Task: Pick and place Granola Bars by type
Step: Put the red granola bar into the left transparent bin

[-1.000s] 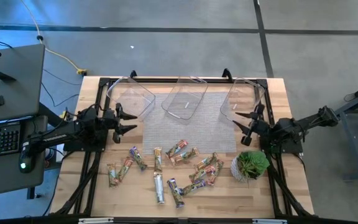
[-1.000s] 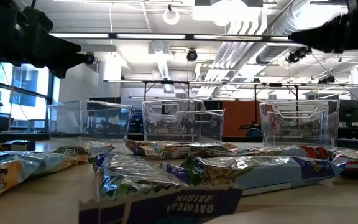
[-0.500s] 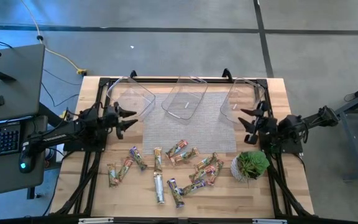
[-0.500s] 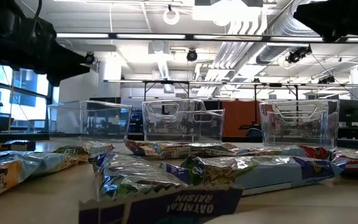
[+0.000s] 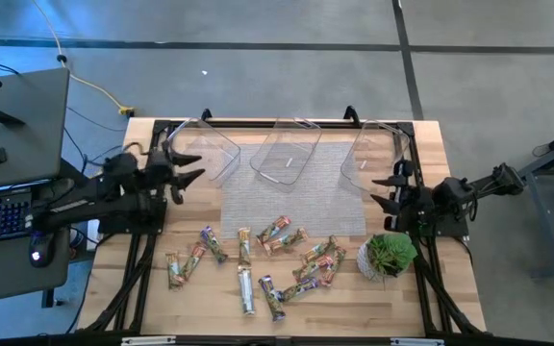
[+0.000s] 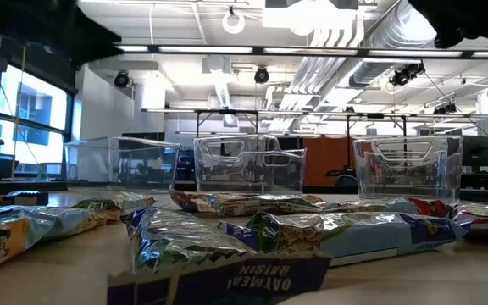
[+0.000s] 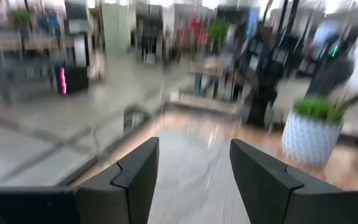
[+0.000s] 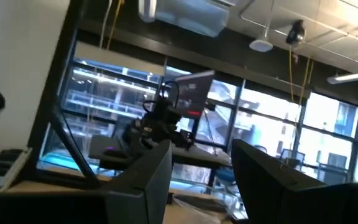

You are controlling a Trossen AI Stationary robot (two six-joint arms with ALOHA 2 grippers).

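My left tool hovers spread and empty by the left clear bin. My right tool hangs spread too, holding nothing, near the potted plant. The granola bars lie scattered on the wooden surface between them.

Three bins stand in a row along the counter's far edge, behind a mat. The Granola Bars lie scattered toward the near edge, with a potted plant just beside them at the right edge.
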